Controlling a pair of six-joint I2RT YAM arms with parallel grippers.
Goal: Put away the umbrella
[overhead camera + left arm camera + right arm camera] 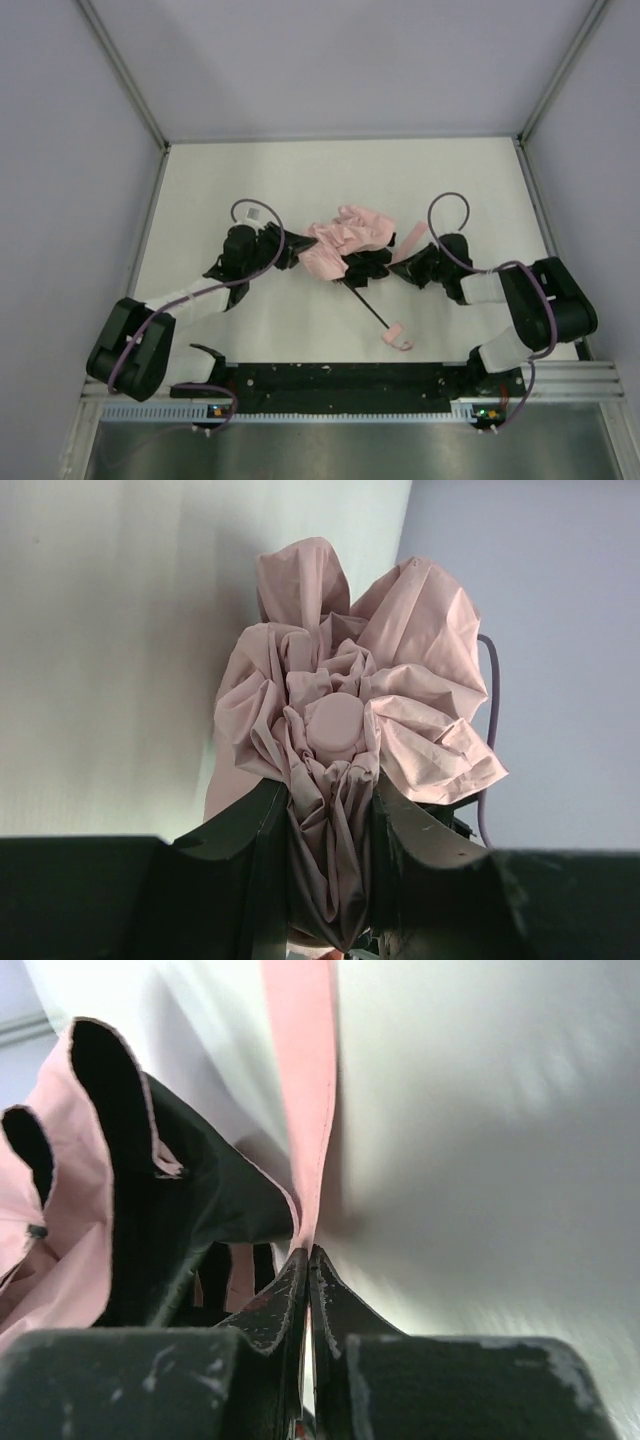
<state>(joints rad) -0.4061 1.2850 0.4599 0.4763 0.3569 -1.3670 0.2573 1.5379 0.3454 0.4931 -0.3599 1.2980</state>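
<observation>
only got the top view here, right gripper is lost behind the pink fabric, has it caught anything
observer: yes. The right wrist view shows the right gripper shut on a flat pink strap, pinched right at the fingertips.
operator: and the left one, holding fabric too
observer: yes. The left gripper clamps the umbrella by its bunched canopy, one finger on either side.
operator: which end faces it
observer: the top end. A round pink cap sits just past its fingers, amid the folds.
</observation>
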